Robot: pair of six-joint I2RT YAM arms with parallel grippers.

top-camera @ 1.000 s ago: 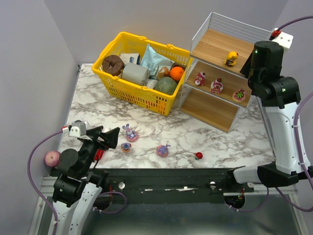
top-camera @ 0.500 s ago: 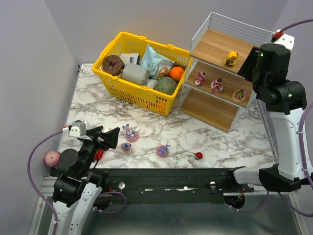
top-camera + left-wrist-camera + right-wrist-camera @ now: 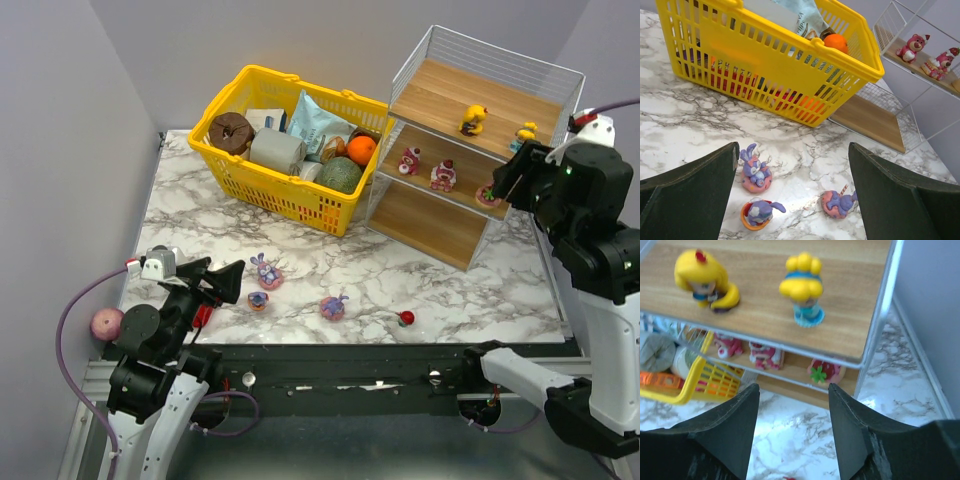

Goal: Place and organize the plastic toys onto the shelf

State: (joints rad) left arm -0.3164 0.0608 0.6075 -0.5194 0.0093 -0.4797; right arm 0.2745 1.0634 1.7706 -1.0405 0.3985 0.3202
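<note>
Five of the plastic toys stand on the shelf (image 3: 440,92), which sits at the far right corner of the marble table (image 3: 200,215). On its top board we see a yellow figurine with a red bow (image 3: 705,282) near the middle and a yellow-haired figurine in a blue dress (image 3: 802,287) close to the right edge. On the middle board are a pink bear (image 3: 409,160), a second pink bear (image 3: 443,175) just beside it, and a flat red piece with a green leaf (image 3: 490,193) at that board's right end. Four toys lie on the table toward its near edge: a purple bunny on a pink ring (image 3: 756,175), a purple bunny in an orange cup (image 3: 760,212), a purple bunny lying on a pink ring (image 3: 839,202), and, apart to their right, a small red toy (image 3: 405,319). We find the right gripper (image 3: 793,387) hovering off the shelf's right front corner, jaws partly spread and empty. The left gripper (image 3: 792,150) hangs well above the table's near left corner, jaws spread wide, holding nothing. A yellow basket (image 3: 270,185) of groceries stands at the far edge, just beside the shelf's left side.
</note>
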